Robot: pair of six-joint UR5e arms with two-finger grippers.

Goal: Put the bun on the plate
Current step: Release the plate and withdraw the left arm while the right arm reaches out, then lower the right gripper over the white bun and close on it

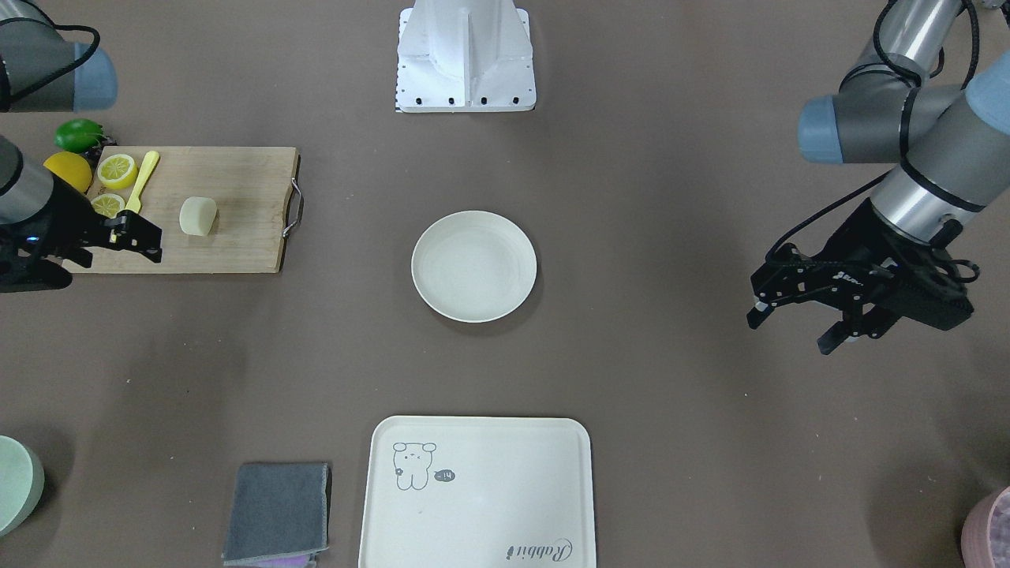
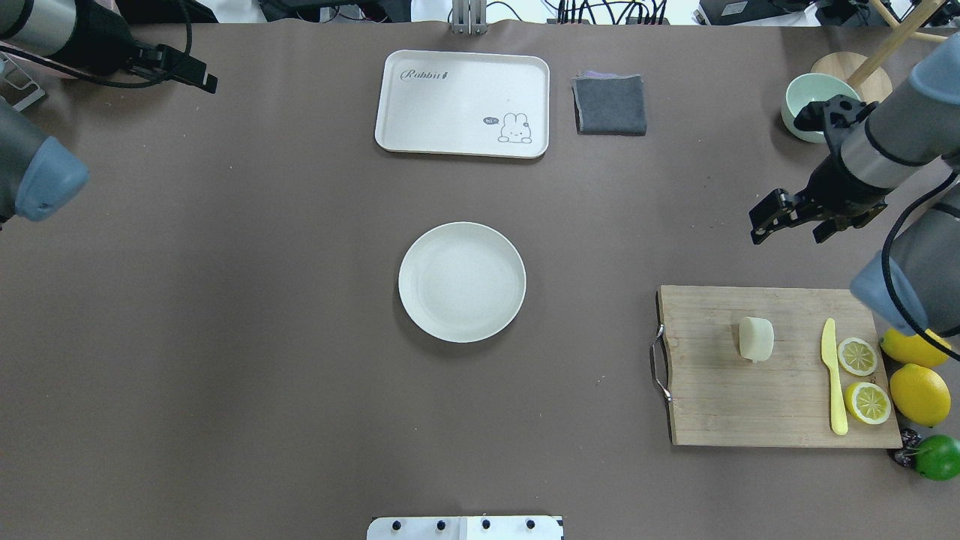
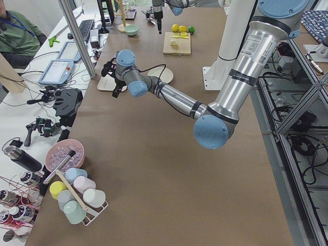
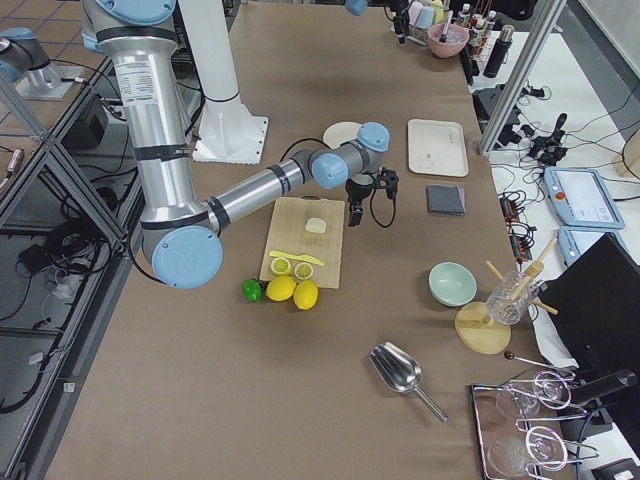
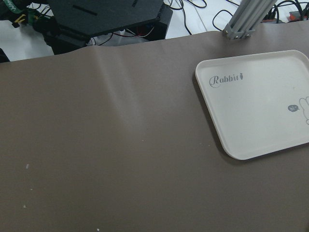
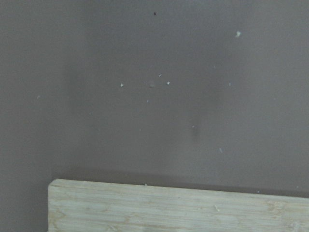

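The bun [image 2: 756, 338], a pale cream cylinder, lies on its side on a wooden cutting board [image 2: 720, 397], also seen from the front as the bun [image 1: 198, 215]. At the table's middle the round off-white plate [image 2: 462, 282] holds nothing; the same plate [image 1: 473, 266] shows bare in the front view. My right gripper [image 2: 787, 231] hangs open over the table just past the board's far edge, apart from the bun. Far off on the other side, my left gripper [image 1: 789, 333] is open and holds nothing. Neither wrist view shows any fingers.
A yellow knife [image 2: 832, 382], two lemon halves [image 2: 856, 356], whole lemons [image 2: 919, 394] and a lime [image 2: 937, 457] sit at the board's outer end. A cream tray with a drawing [image 2: 450, 105], a grey cloth [image 2: 610, 104] and a mint bowl [image 2: 806, 97] lie along the far side.
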